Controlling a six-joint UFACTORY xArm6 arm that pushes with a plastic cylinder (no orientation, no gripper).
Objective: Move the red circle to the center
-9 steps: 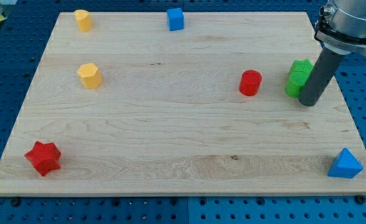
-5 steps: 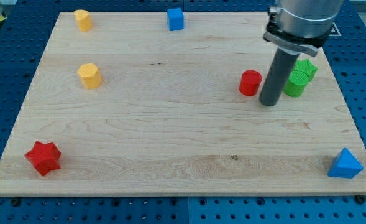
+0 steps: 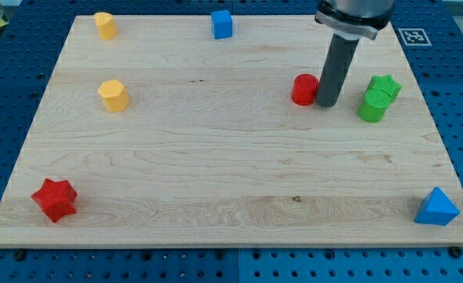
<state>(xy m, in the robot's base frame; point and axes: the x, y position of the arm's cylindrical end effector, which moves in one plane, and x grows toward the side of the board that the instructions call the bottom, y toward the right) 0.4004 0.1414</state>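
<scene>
The red circle is a short red cylinder on the wooden board, right of the board's middle and in its upper half. My tip stands right against the red circle's right side, touching or nearly touching it. The dark rod rises from there to the view's top. To the right of my tip are a green cylinder and a green star close together.
A blue cube sits at the top edge, a yellow block at the top left, a yellow hexagon at the left, a red star at the bottom left, and a blue triangle at the bottom right.
My tip has swept left from beside the green blocks to the red circle's right side. The red circle has shifted a little left and up.
</scene>
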